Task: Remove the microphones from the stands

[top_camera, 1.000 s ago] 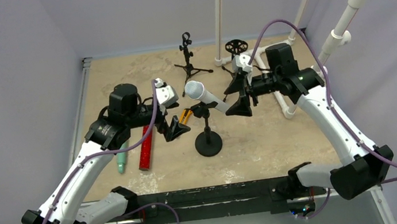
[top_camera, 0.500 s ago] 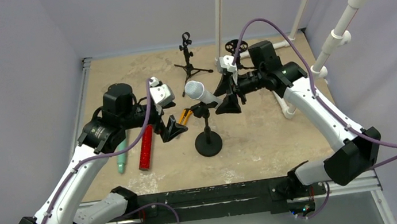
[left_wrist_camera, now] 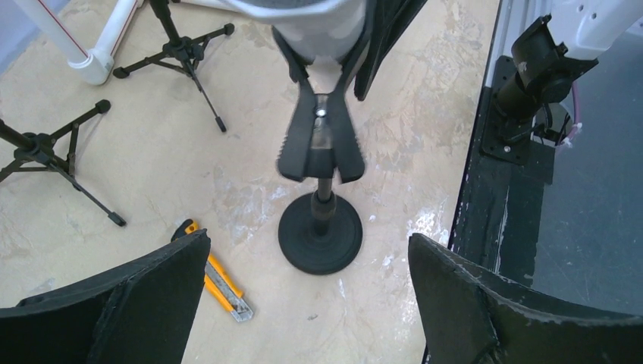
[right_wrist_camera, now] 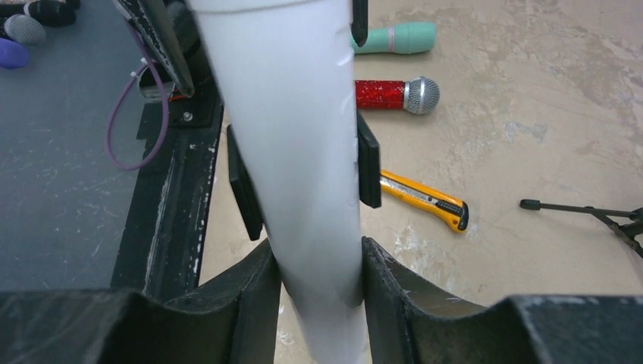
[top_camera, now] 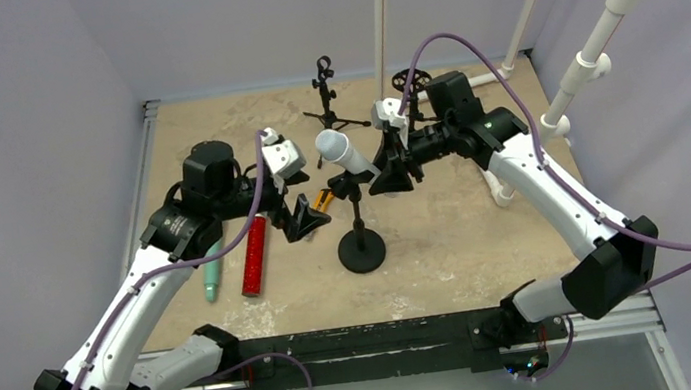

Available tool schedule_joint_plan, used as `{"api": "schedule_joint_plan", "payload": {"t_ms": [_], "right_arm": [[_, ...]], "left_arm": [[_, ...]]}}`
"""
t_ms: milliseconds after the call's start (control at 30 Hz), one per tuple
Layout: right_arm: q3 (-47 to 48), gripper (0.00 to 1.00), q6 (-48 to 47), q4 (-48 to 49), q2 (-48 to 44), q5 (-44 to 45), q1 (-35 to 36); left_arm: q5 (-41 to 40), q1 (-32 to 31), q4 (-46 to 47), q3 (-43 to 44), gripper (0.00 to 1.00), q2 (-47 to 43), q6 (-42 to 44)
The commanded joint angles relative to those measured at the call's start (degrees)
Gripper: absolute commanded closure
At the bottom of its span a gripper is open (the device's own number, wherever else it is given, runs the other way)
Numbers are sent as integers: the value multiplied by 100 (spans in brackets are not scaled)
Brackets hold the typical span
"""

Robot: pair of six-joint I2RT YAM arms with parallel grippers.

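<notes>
The white microphone (top_camera: 344,155) with a grey mesh head sits tilted in the black clip of the stand (top_camera: 362,249), a short pole on a round base. My right gripper (top_camera: 386,168) is shut on the microphone's handle (right_wrist_camera: 292,152) just behind the clip (right_wrist_camera: 369,163), both fingers pressing its sides. In the right wrist view the right gripper (right_wrist_camera: 318,265) shows no gap round the handle. My left gripper (top_camera: 294,202) hangs open to the left of the stand. From the left wrist, the left gripper (left_wrist_camera: 308,241) frames the stand's base (left_wrist_camera: 334,246), touching nothing.
A red microphone (top_camera: 254,257) and a green one (top_camera: 212,276) lie left of the stand, with a yellow utility knife (top_camera: 322,201) between them and the stand. A black tripod stand (top_camera: 327,97) and white PVC pipes (top_camera: 381,29) stand at the back.
My right gripper has moved left onto the microphone's handle and closed on it. The microphone's head has shifted slightly left and up. The left arm has barely moved.
</notes>
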Motion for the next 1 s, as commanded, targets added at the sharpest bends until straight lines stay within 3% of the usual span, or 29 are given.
{"api": "schedule_joint_plan", "payload": {"t_ms": [0, 133, 200, 600, 700, 900, 967], "right_arm": [[47, 70, 29, 181, -144, -124, 22], [-115, 95, 95, 277, -328, -52, 31], [-261, 100, 177, 404, -442, -7, 23], [-659, 100, 320, 660, -766, 142, 22], [-661, 100, 341, 686, -759, 150, 20], [-617, 100, 354, 656, -776, 215, 23], [-593, 100, 351, 640, -781, 221, 23]], "left_arm": [[202, -7, 570, 67, 0, 85, -394], [425, -47, 882, -30, 1, 137, -566], [531, -70, 1079, -102, 1, 176, -624], [760, -203, 2311, -345, 3, 536, -1359], [722, -269, 2318, -309, 9, 593, -1385], [624, -402, 2216, -336, 34, 687, -1220], [611, -420, 2218, -378, 38, 686, -1185]]}}
